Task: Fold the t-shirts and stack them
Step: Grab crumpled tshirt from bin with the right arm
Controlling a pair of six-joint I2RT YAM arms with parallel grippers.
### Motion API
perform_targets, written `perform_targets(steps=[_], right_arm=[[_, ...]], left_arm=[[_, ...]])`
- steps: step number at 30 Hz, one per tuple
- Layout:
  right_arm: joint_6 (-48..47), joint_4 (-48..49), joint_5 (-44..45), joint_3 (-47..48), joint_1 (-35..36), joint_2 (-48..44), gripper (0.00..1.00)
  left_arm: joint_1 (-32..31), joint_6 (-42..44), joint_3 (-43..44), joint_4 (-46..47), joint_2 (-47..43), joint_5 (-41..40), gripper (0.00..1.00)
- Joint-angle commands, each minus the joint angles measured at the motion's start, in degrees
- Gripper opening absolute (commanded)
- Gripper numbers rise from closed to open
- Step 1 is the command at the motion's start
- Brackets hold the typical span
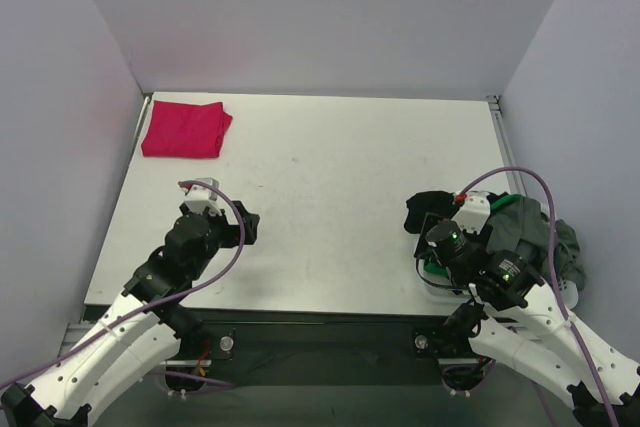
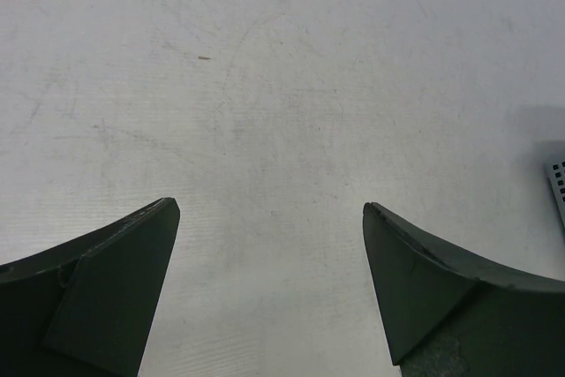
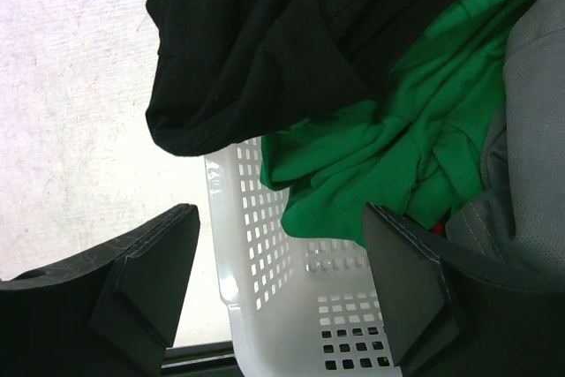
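A folded magenta-red t-shirt lies at the table's far left corner. A black t-shirt, a bright green t-shirt and a dark grey-green t-shirt lie heaped in the white basket at the near right. My right gripper is open and empty, hovering over the basket's near rim. My left gripper is open and empty above bare table at the near left.
The basket sits at the table's near right edge; one corner of it shows in the left wrist view. White walls enclose the table on three sides. A faint scuffed tabletop spans the middle.
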Motion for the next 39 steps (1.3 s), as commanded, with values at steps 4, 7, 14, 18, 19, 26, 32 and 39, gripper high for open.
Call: perform_targets(steps=[4, 7, 14, 18, 19, 26, 32, 39], right_arm=[[1.42, -1.10, 3.98, -0.27, 0.24, 0.12, 0.77], [2.03, -1.27, 4.86, -0.54, 0.24, -0.32, 0.88], [8.44, -9.96, 14.61, 2.09, -0.11, -2.16, 1.00], [12.75, -15.07, 19.27, 4.21, -2.39, -2.95, 1.00], [13.97, -15.60, 21.02, 4.21, -2.57, -3.22, 1.00], [18.46, -21.05, 26.57, 6.23, -8.10, -5.59, 1.00], [22.59, -21.14, 25.43, 3.25, -9.87, -6.65, 1.00], [28.57, -21.23, 25.34, 0.25, -9.95, -4.98, 1.00]], left_arm=[[-0.24, 1.03, 0.90, 1.89, 1.15, -0.06, 0.97], [-0.24, 0.94, 0.81, 1.98, 1.41, 0.29, 0.97], [-0.24, 0.94, 0.63, 2.24, 1.41, 0.73, 0.97], [-0.24, 0.77, 0.37, 2.16, 1.33, 1.52, 0.97], [-0.24, 0.76, 0.28, 2.24, 1.24, 1.61, 0.97], [-0.33, 0.50, 0.02, 2.86, 1.33, 2.66, 0.97], [-0.24, 0.24, 0.02, 3.12, 1.59, 3.54, 0.97], [-0.24, 0.06, -0.16, 3.39, 1.24, 4.33, 0.97]])
